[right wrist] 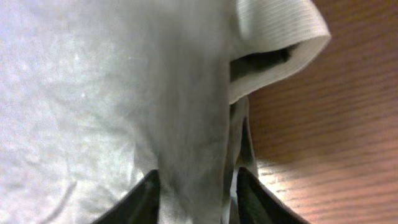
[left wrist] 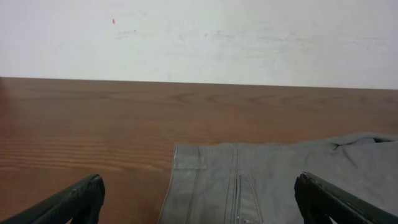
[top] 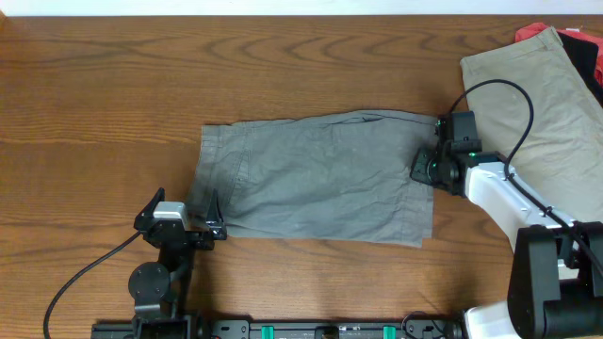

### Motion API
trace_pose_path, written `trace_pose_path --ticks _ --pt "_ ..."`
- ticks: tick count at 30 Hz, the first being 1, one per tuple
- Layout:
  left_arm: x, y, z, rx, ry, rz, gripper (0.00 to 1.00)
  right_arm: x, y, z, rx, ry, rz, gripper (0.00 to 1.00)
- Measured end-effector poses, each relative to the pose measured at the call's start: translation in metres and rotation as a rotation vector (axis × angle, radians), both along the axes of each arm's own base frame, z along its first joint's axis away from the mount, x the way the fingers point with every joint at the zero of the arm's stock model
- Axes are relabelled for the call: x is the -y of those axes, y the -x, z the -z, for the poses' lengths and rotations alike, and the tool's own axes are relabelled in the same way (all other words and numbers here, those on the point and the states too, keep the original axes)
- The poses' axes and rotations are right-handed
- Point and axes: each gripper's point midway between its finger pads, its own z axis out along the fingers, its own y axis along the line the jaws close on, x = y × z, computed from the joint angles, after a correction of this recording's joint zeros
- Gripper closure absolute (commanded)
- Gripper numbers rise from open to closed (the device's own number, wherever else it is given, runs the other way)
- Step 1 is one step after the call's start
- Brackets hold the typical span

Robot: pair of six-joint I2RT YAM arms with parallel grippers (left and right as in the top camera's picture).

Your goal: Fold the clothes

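Observation:
Grey shorts point(top: 311, 174) lie spread flat in the middle of the wooden table. My right gripper point(top: 421, 168) is at their right edge and is opening around a bunched fold of the grey fabric point(right wrist: 193, 124), which runs up between the two fingers point(right wrist: 196, 193). My left gripper point(top: 184, 215) is open and empty at the shorts' near left corner, well above the table. In the left wrist view its fingertips point(left wrist: 199, 199) straddle the shorts' left edge and seam point(left wrist: 236, 180).
A beige garment point(top: 542, 104) lies at the far right, with red point(top: 535, 33) and dark clothes point(top: 584, 52) behind it. The right arm's white link point(top: 509, 193) and cable reach over the table's right side. A white wall point(left wrist: 199, 37) stands behind the table.

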Motion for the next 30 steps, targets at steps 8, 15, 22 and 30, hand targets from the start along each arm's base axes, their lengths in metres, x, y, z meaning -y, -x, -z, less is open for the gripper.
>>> trace_pose_path --ticks 8,15,22,30 --pt "0.0 0.0 0.0 0.0 0.0 0.0 0.02 0.01 -0.025 -0.06 -0.009 0.02 -0.011 0.39" --pt "0.0 0.0 0.0 0.0 0.0 0.0 0.02 0.012 -0.007 -0.09 -0.113 0.03 -0.036 0.4" --pt "0.0 0.0 0.0 0.0 0.0 0.0 0.02 0.005 0.028 -0.041 -0.219 -0.001 -0.087 0.89" --pt "0.0 0.0 0.0 0.0 0.0 0.0 0.02 -0.023 0.061 0.016 -0.233 -0.14 -0.138 0.87"
